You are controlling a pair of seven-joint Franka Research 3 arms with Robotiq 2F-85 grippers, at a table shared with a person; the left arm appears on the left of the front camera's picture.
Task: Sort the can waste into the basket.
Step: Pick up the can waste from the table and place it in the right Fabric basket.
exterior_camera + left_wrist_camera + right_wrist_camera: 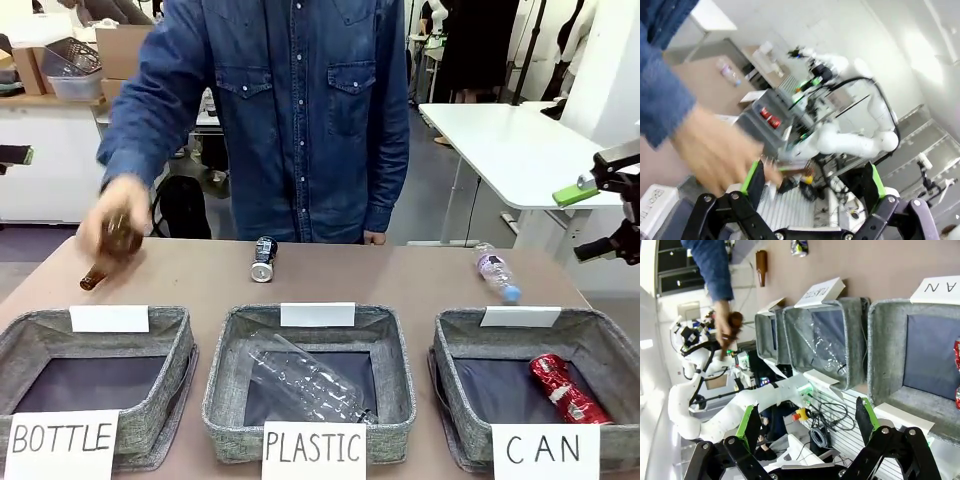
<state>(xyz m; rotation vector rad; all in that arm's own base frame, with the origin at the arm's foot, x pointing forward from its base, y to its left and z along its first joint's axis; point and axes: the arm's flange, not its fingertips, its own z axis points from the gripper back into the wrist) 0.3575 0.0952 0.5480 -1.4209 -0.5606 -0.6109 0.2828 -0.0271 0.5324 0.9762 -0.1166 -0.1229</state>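
Observation:
A dark can point(263, 258) lies on the brown table just beyond the middle basket; it also shows at the top of the right wrist view, dark can point(800, 247). A red can point(565, 388) lies inside the grey basket signed "CAN" point(457, 340) at the right, and is seen as red can point(769, 117) and red can point(956, 370). My right gripper point(590, 222) hangs open and empty above the table's right edge, right gripper point(807, 422) over the CAN basket point(890, 340). My left gripper point(815, 182) is open and empty, with one fingertip point(22, 155) at the far left.
The person's hand point(115, 225) holds a brown bottle point(120, 240) over the left; another brown bottle point(92, 278) lies below it. A clear plastic bottle point(497, 272) lies far right. The PLASTIC basket point(225, 370) holds a clear bottle point(305, 385). The BOTTLE basket point(170, 370) stands left.

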